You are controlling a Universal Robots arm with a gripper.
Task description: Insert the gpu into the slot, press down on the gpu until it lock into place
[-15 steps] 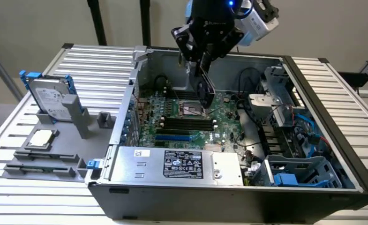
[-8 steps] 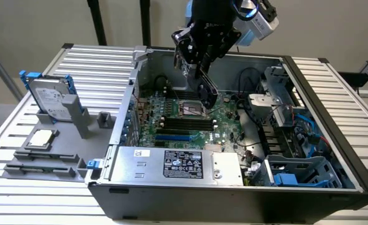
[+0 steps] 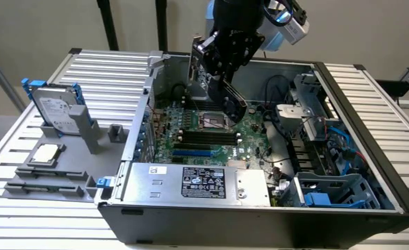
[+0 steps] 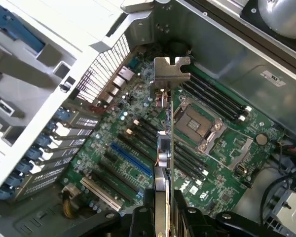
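My pincer pinches the thin black rectangular circuit card on edge above the green motherboard, apart from the long bright-blue plastic slot.

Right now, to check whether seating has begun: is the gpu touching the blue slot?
Apart. The exterior view shows the gpu tilted and high above the board, with the blue slot uncovered well below it.

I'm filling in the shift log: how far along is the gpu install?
Done: the gpu is off its rest, and the gripper is shut on it. In hand: the card hangs edge-down above the motherboard, clear of it. Left: the blue slot is empty, so the card is not yet inserted or pressed down to lock.
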